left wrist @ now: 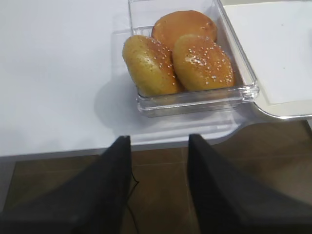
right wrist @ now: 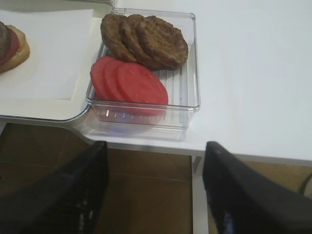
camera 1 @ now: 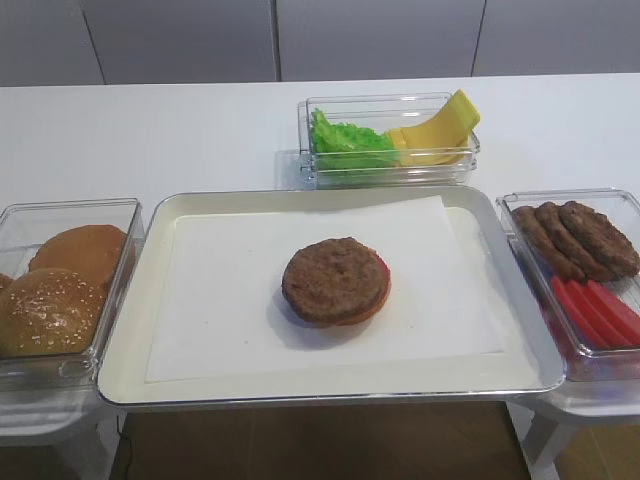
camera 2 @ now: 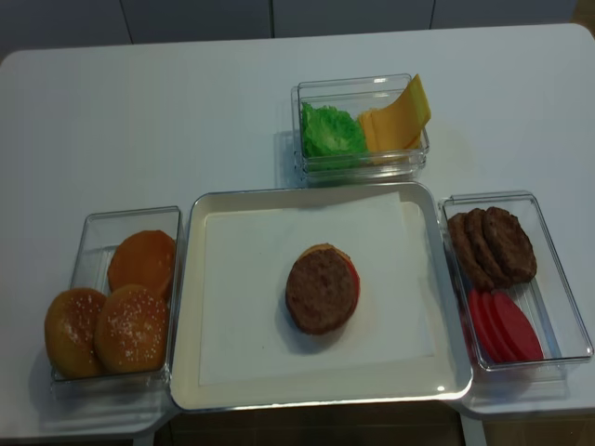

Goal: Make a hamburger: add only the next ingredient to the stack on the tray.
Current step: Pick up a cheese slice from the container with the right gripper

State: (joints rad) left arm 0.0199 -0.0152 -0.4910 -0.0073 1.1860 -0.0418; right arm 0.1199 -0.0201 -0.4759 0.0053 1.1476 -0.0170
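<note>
At the bench's left edge a clear bin (camera 2: pixel 88 243) holds three buns (camera 2: pixel 132 327), two of them sesame-topped. Off the front edge there, the left gripper (left wrist: pixel 158 187) hangs over the floor, its jaws spread with nothing between them.

The tray (camera 2: pixel 186 307) takes the middle of the bench along the front edge, its paper liner (camera 2: pixel 251 297) lying flat inside. The stack (camera 2: pixel 322 289) sits about the middle of the liner: patty on top, a red tomato rim showing at its right side, bun base underneath.

Behind the tray, toward the back edge, a bin (camera 2: pixel 316 93) holds lettuce (camera 2: pixel 332 132) on its left and the cheese (camera 2: pixel 398 118) on its right, the slices leaning up over the bin's right back corner.

At the right edge another bin (camera 2: pixel 562 279) holds three overlapping patties (camera 2: pixel 493 243) at the back and tomato slices (camera 2: pixel 507 327) at the front. The right gripper (right wrist: pixel 156 190) hangs off the front edge just before that bin, jaws wide apart and empty.
</note>
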